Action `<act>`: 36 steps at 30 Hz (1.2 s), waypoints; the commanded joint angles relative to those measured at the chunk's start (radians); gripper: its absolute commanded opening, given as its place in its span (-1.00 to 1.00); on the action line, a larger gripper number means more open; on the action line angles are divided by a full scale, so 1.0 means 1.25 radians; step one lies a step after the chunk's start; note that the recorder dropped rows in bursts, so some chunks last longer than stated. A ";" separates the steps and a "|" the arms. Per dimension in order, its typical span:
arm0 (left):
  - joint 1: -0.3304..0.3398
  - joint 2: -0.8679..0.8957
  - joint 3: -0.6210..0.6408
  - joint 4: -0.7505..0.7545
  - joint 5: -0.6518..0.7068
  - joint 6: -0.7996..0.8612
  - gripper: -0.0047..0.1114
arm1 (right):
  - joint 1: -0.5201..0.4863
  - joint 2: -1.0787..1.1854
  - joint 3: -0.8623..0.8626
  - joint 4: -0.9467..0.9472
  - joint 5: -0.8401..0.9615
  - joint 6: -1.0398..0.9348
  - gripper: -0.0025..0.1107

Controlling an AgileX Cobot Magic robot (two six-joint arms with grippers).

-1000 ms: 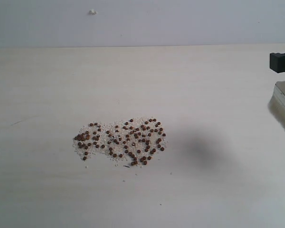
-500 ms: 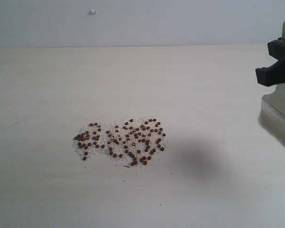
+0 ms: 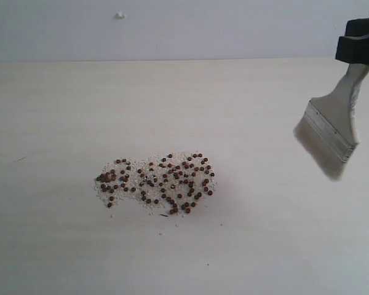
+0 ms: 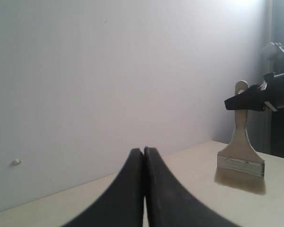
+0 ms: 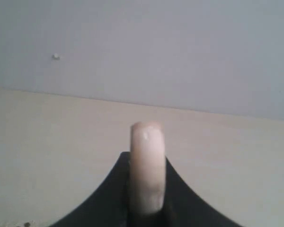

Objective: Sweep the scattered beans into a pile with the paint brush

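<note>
Exterior view, items by descending size.

1. Table (image 3: 61,110): pale wood-grain top, filling the frame from about a fifth of the way down.
2. Wall (image 3: 203,27): plain grey-white, behind the table at 12 o'clock.
3. Beans (image 3: 157,182): dozens of tiny round reddish-brown beans lying in a loose, wide patch on the table. The patch is at about 7 o'clock from the frame centre. They are mixed with fine whitish crumbs (image 3: 149,166) and are spread out, not heaped.
4. Paint brush (image 3: 333,126): flat and wide, with a cream handle, silver ferrule and tan bristles. It is at 2 o'clock from the beans and well apart from them. It is tilted, handle toward 1 o'clock and bristles toward 7 o'clock. The bristle tips are blurred, but they are held in the air above the table.
5. Right gripper (image 3: 358,50): black, at the frame's 2 o'clock corner, clamped on the upper handle of the brush. The right wrist view shows the handle end standing between its jaws.
6. Left gripper (image 4: 143,161): black, seen in the left wrist view only, with jaws pressed together and nothing between them.
7. Speck (image 3: 119,15): small white mark on the wall at 11 o'clock.
</note>
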 commanded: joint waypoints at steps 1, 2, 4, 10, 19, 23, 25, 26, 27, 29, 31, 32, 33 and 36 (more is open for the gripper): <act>0.002 -0.005 0.003 -0.007 0.003 -0.003 -0.92 | -0.046 0.001 0.001 0.003 0.000 0.005 -0.96; 0.002 -0.005 0.003 -0.007 0.003 -0.003 -0.92 | -0.055 0.001 0.001 0.000 0.000 0.005 -0.96; 0.002 -0.005 0.003 -0.007 0.003 -0.003 -0.92 | -0.072 0.001 0.001 0.000 0.000 0.005 -0.96; 0.002 -0.005 0.003 -0.007 0.003 -0.003 -0.92 | -0.099 0.001 0.010 0.048 -0.058 -0.020 -0.96; 0.002 -0.005 0.003 -0.007 0.003 -0.003 -0.92 | -0.101 -0.191 0.202 0.571 -0.225 -0.447 -0.96; 0.002 -0.005 0.003 -0.007 0.003 -0.003 -0.92 | -0.101 -0.210 0.282 0.623 -0.238 -0.532 -0.96; 0.002 -0.005 0.003 -0.007 0.003 -0.003 -0.92 | -0.099 -0.170 0.329 0.631 -0.339 -0.531 -0.96; 0.002 -0.005 0.003 -0.007 0.003 -0.003 -0.92 | -0.099 -0.145 0.347 0.663 -0.396 -0.531 -0.96; 0.002 -0.005 0.003 -0.007 0.003 -0.003 -0.92 | -0.099 -0.122 0.361 0.677 -0.444 -0.533 -0.96; 0.002 -0.005 0.003 -0.007 0.003 -0.003 -0.92 | -0.099 -0.079 0.369 0.684 -0.511 -0.533 -0.96; 0.002 -0.005 0.003 -0.007 0.003 -0.003 -0.92 | -0.089 -0.027 0.369 0.684 -0.578 -0.521 -0.96; 0.002 -0.005 0.003 -0.007 0.003 -0.003 -0.92 | -0.082 -0.014 0.367 0.686 -0.594 -0.509 -0.96; 0.002 -0.005 0.003 -0.007 0.003 -0.003 -0.92 | -0.072 0.002 0.360 0.686 -0.604 -0.503 -0.96; 0.002 -0.005 0.003 -0.007 0.003 -0.003 -0.92 | 0.002 0.077 0.301 0.710 -0.604 -0.512 -0.96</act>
